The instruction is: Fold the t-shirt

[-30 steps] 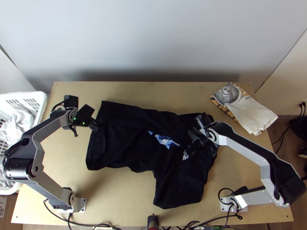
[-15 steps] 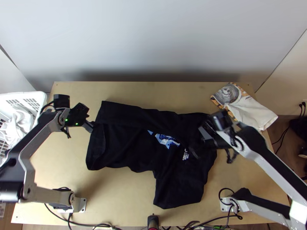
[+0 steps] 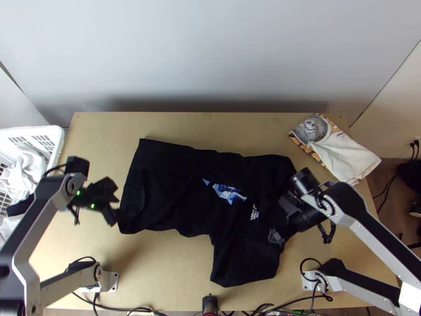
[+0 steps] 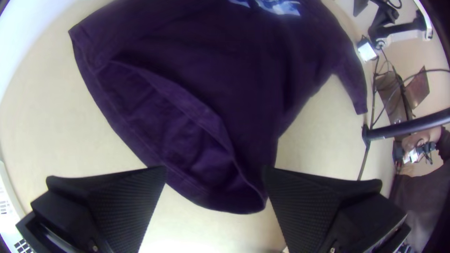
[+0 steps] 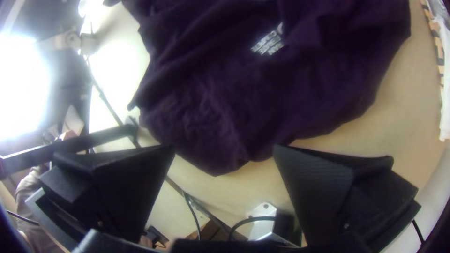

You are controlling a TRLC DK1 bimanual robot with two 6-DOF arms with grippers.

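Taking the top view as my clock, with twelve at the table's far edge, I see the black t-shirt point(image 3: 179, 184) spread, rumpled, over the middle of the table point(image 3: 173, 284). Its long axis runs from between nine and ten o'clock across to between three and four. The hem point(image 3: 126, 210) faces nine o'clock, gaping in my left wrist view, and the shoulder end points the other way. One sleeve point(image 3: 244, 268) juts towards five o'clock. The blue print point(image 3: 226, 193) sits near the shirt's middle, the pale lettering point(image 3: 254, 212) towards four.

My left gripper point(image 3: 114, 203) is at nine o'clock, by the hem's near corner, its fingers spread wide and holding nothing. My right gripper point(image 3: 279, 221) is over the shoulder end, towards four, also wide and ungripping. I cannot tell if either touches the cloth.

At two o'clock lies a folded white printed cloth point(image 3: 347, 152); at ten, beside the table, a white basket point(image 3: 58, 137) holds pale fabric point(image 3: 29, 168).
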